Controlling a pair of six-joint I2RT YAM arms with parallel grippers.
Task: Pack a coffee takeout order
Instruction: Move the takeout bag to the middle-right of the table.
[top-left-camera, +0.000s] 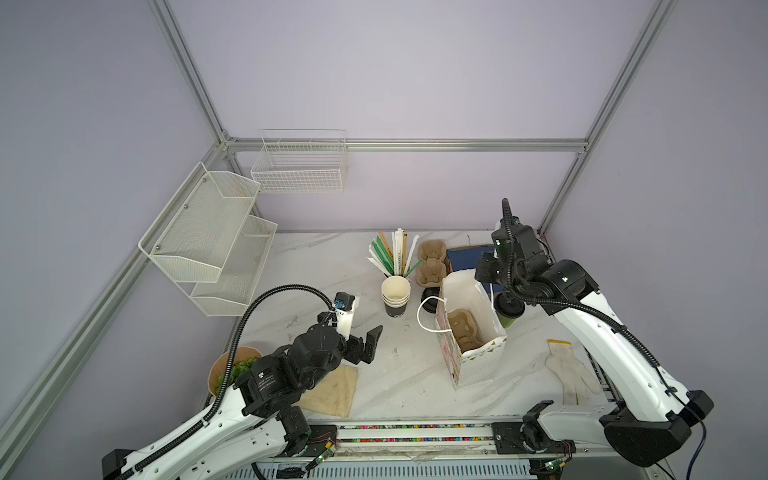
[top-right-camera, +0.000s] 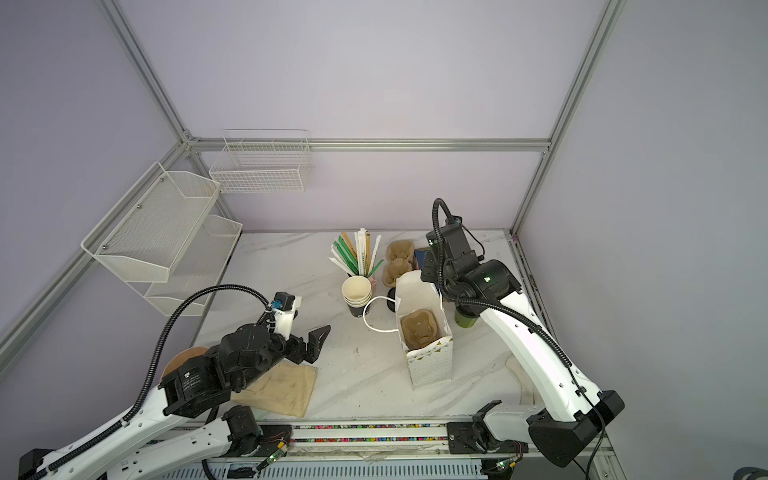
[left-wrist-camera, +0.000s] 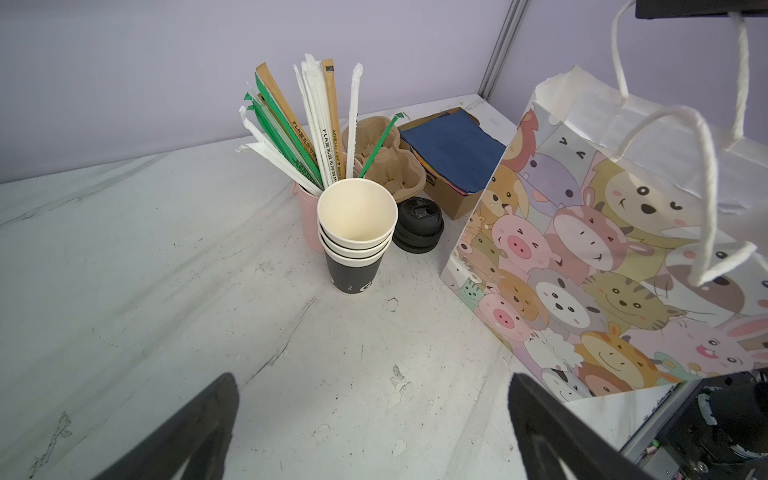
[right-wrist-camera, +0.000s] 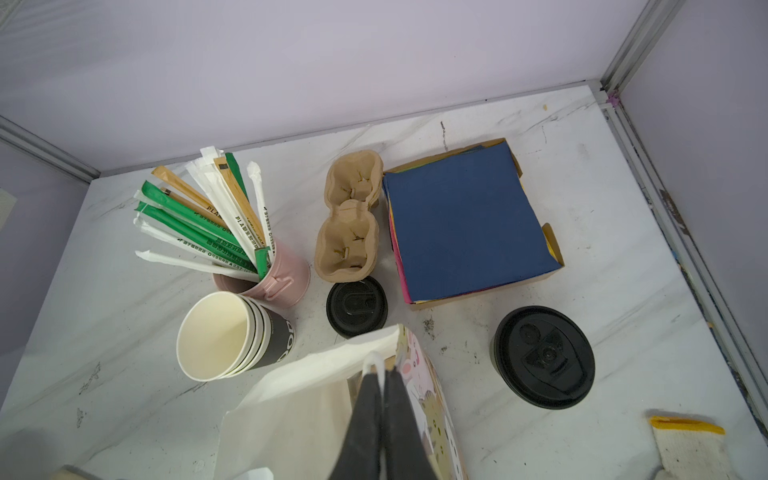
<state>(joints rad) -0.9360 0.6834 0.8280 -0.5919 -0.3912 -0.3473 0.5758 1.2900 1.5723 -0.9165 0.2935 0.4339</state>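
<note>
Marble table (top-left-camera: 316, 266), black-lidded green cup (right-wrist-camera: 544, 357) upright; left hand (left-wrist-camera: 370, 386) open, right hand (right-wrist-camera: 383, 376) pinching bag handle (right-wrist-camera: 371, 359)

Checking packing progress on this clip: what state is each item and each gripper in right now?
paper bag: upright, mouth open.
carrier: inside the bag, no cup in it.
lidded green cup: lid on, standing on the table beside the bag, not yet packed.
navy napkin: on top of the pile in its box, not yet packed.
cup stack: nested, upright, no lid.
left gripper: open, empty.
right gripper: shut on the bag handle.
</note>
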